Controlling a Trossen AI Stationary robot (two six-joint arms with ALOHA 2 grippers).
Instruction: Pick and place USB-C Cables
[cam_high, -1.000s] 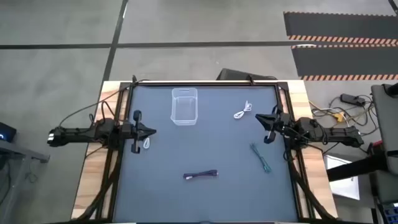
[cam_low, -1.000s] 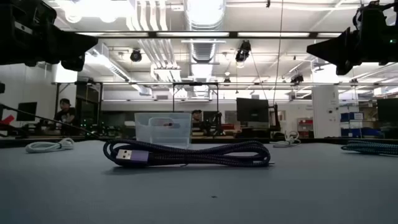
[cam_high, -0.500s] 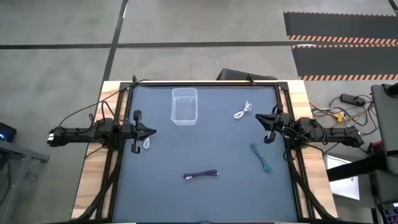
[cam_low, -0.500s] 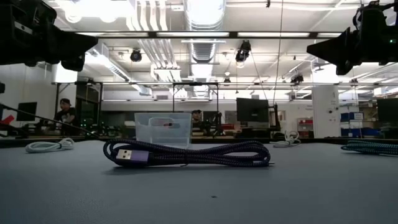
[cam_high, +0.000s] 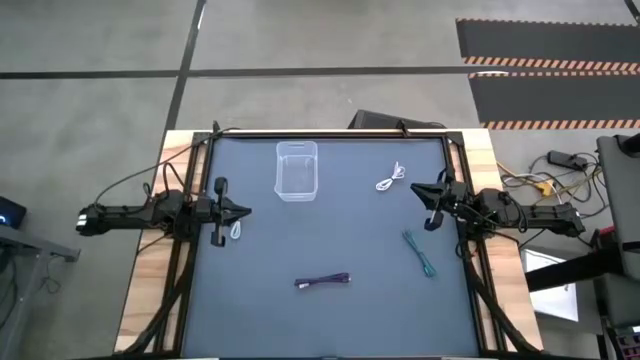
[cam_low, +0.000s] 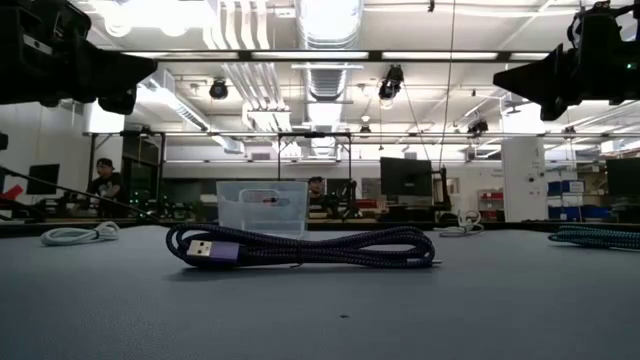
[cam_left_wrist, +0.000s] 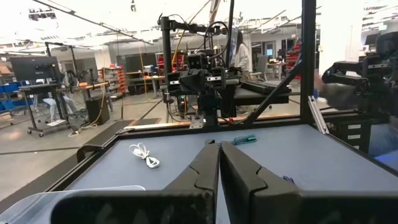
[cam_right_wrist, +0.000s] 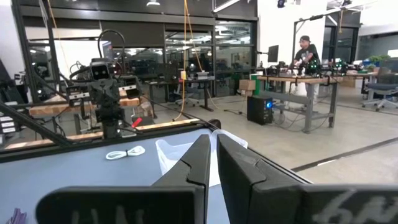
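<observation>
So we've got the clear rectangular plastic bin (cam_high: 297, 170) sitting toward the far edge of the dark grey table (cam_high: 330, 240), and we'll place everything off that. None of the four cables is in the bin. The dark purple braided USB-C cable (cam_high: 322, 282) lies bundled flat on the table well apart from the bin, on the near side and slightly to its right; in the low view it fills the foreground (cam_low: 300, 246) with the bin (cam_low: 262, 208) right behind it. One small white coiled cable (cam_high: 391, 179) lies to the right of the bin, about level with it. The other white cable (cam_high: 237, 230) lies to the left of the bin and nearer to us, just beside the left gripper (cam_high: 243, 211). The teal-green cable (cam_high: 421, 254) is stretched out well off to the bin's right and on the near side, near the right gripper (cam_high: 417, 189). Both arms sit at the table's side edges, off the surface, holding nothing. From the wrist views we see the left gripper's fingers (cam_left_wrist: 202, 171) pressed together with only a thin seam between them, and the right gripper's fingers (cam_right_wrist: 199, 160) clenched together the same way.
</observation>
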